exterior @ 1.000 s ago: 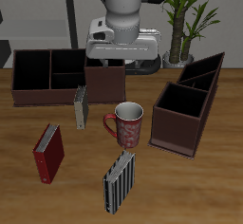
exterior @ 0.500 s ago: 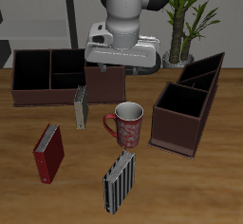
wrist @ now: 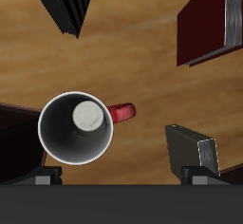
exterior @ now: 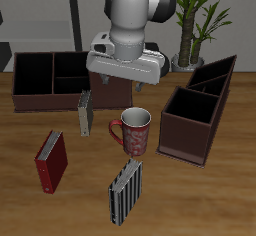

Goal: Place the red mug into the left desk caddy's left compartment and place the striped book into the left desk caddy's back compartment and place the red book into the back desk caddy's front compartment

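Mug (exterior: pixel 135 130) stood upright mid-table, between caddy (exterior: pixel 195 110) and grey book (exterior: pixel 85 112), handle toward grey book. Gripper (exterior: pixel 122 78) hung above and behind mug, empty; finger spread not discernible. Wrist view looked straight into mug's (wrist: pixel 75 127) open mouth. Mug probably rigid, glazed, slippery, moderately heavy. Best hold likely across rim wall, one finger inside, clear of handle.

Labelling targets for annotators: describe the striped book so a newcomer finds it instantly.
Start at the wooden table's front edge. Just behind it, ahead of the red patterned ceramic mug, stands the black-and-white striped hardcover book. Its stripes set it apart from the plain red book and grey book.
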Motion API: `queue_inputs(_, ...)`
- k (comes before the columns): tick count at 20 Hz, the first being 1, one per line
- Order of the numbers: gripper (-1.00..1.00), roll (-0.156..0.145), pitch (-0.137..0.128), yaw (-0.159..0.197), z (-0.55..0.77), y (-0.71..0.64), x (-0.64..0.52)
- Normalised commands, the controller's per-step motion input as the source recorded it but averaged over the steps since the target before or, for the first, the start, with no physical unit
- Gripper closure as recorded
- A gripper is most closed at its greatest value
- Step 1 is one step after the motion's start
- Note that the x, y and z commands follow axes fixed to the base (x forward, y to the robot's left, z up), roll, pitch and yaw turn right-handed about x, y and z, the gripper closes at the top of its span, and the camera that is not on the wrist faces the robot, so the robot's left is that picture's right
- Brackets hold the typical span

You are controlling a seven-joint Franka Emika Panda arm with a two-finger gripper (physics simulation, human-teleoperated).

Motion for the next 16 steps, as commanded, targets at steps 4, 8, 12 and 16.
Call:
queue_inputs(4, -1.0, -0.04, -0.037, -0.181, -0.44, -0.01, 0.05)
queue_inputs(8, -1.0, -0.002, 0.013, -0.163, -0.43, 0.04, 0.01)
queue_inputs(12, -1.0, -0.019, -0.021, -0.127, -0.35, -0.03, -0.01)
queue_inputs(16, -1.0, 0.023, 0.016, -0.063, -0.28, 0.0, -0.01)
